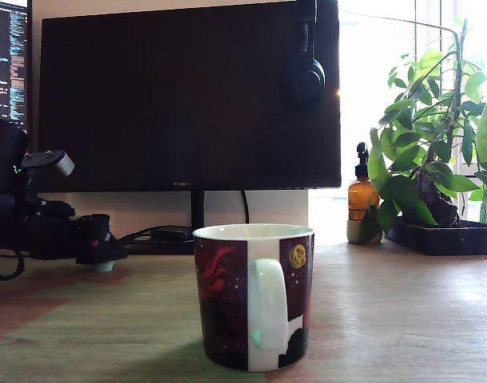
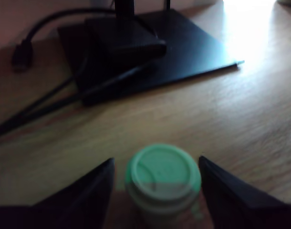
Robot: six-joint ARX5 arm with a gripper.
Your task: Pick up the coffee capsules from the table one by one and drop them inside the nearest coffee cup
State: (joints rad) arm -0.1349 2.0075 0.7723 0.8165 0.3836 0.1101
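Standing near the front of the wooden counter point(image 1: 403, 319), the exterior view shows a red-and-black coffee mug point(image 1: 253, 297) (white handle facing the camera). Well apart, at that view's left, the black tool point(image 1: 98, 243) sits low over a mint-green coffee capsule point(image 1: 105, 266). In the wrist view, the tool point(image 2: 156, 183) is spread wide, fingers point(image 2: 90, 191) flanking the capsule point(image 2: 162, 179) without touching.

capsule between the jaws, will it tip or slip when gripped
The capsule looks small, so probably light. Its tapered sides may let it slip as the fingers close. It stands upright on the table, wide rim up; an off-centre push could likely tip it.
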